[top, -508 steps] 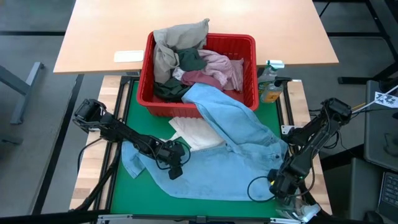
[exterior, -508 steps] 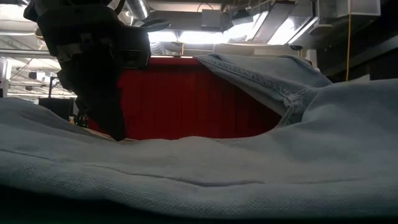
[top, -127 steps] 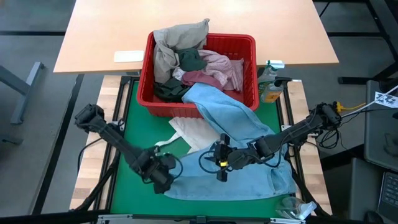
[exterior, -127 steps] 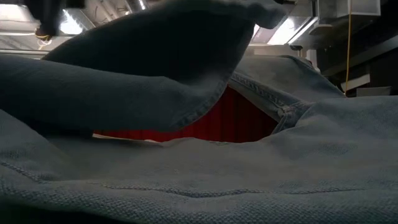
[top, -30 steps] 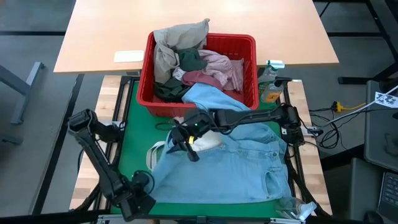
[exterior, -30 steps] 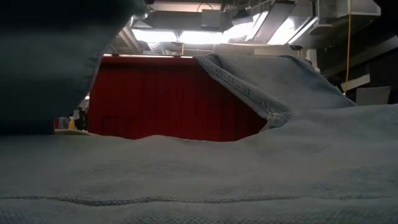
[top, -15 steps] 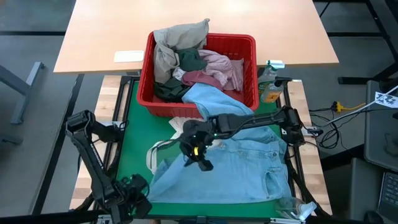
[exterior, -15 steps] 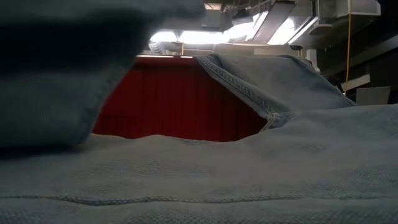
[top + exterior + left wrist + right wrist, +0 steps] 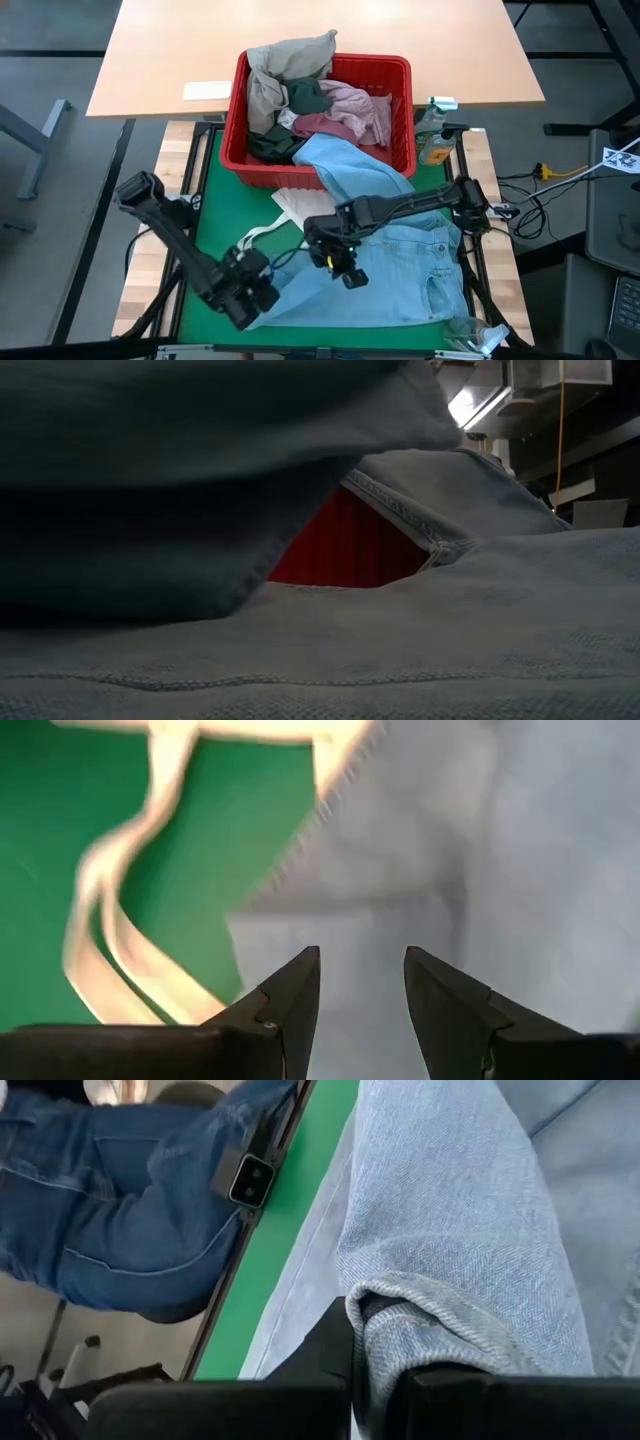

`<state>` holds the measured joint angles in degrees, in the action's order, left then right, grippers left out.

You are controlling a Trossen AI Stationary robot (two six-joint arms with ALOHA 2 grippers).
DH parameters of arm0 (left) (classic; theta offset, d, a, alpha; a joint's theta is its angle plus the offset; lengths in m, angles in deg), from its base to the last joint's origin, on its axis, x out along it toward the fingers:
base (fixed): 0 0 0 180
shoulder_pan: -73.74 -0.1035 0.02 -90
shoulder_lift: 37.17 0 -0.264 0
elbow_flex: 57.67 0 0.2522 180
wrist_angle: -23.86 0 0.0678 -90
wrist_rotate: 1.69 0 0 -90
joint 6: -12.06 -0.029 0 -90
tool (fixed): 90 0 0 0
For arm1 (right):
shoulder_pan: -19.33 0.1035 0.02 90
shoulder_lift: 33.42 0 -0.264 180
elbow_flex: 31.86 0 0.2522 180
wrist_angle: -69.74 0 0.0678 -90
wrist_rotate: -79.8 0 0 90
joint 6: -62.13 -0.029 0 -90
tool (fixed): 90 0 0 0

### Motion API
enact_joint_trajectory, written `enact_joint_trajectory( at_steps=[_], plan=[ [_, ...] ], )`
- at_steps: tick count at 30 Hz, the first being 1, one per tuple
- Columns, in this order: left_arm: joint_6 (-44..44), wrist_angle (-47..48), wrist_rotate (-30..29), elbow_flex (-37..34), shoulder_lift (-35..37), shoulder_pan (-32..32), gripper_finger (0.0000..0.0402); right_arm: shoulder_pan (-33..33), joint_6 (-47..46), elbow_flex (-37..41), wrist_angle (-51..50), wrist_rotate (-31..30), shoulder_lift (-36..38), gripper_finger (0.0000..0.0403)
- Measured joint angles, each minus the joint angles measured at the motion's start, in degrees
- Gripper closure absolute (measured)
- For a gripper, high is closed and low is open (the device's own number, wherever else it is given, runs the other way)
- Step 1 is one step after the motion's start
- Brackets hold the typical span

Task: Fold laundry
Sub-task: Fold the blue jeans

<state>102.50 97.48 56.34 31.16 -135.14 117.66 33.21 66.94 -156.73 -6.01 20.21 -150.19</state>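
Light blue jeans [image 9: 410, 265] lie spread on the green mat [image 9: 215, 200], one part draped up onto the red basket [image 9: 400, 150], which holds more laundry [image 9: 300, 95]. My right gripper [image 9: 345, 272] is over the middle of the jeans, shut on a trouser leg's hem. My left gripper [image 9: 262, 283] hovers open at the jeans' near left corner, light blue cloth [image 9: 400, 840] below its fingers and nothing between them. In the low view the carried leg [image 9: 180, 480] hangs dark across the upper left. My right gripper pinches the hem end of one jeans leg [image 9: 400, 1315] between its two fingers, which slant down from above. The hem is bunched in the hold. The leg [image 9: 450, 1200] runs away from the fingers, lifted over the rest of the jeans.
A white tote bag [image 9: 300, 212] lies partly under the jeans, its strap [image 9: 255, 240] loose on the mat near my left gripper. A spray bottle [image 9: 435, 135] stands right of the basket. A person in jeans [image 9: 130, 1200] sits beyond the table edge.
My right gripper, still shut on the hem, has carried the leg toward the near edge and a little right, tipping downward, so the leg folds over the jeans. My left gripper has swung from the near left corner toward the jeans' left edge.
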Motion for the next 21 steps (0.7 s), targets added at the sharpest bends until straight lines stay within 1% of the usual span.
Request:
enact_joint_trajectory(
  at_steps=[2,5,11,14,17,21],
  plan=[
    [-5.2,0.0,1.0,0.0,0.0,-2.1,0.026,0.6,0.0,0.0,0.0,-0.8,0.0,0.0386],
    [-13.3,-0.2,5.3,0.0,0.0,-5.1,0.026,1.3,0.1,0.0,-0.1,-1.4,0.0,0.0386],
    [-28.0,-6.4,13.1,-3.5,0.1,-9.9,0.026,2.0,0.2,0.0,-1.3,-2.4,-0.1,0.0386],
    [-33.5,-9.2,17.1,-6.2,0.1,-11.9,0.026,2.0,0.2,0.0,-1.3,-2.4,-0.1,0.0386],
    [-37.3,-10.0,18.8,-8.1,0.1,-13.9,0.026,2.0,0.2,0.0,-1.2,-2.4,-0.1,0.0386],
    [-42.5,-11.7,22.9,-10.4,0.1,-16.6,0.026,2.0,0.2,0.0,-1.2,-2.5,-0.1,0.0386]
  ],
)
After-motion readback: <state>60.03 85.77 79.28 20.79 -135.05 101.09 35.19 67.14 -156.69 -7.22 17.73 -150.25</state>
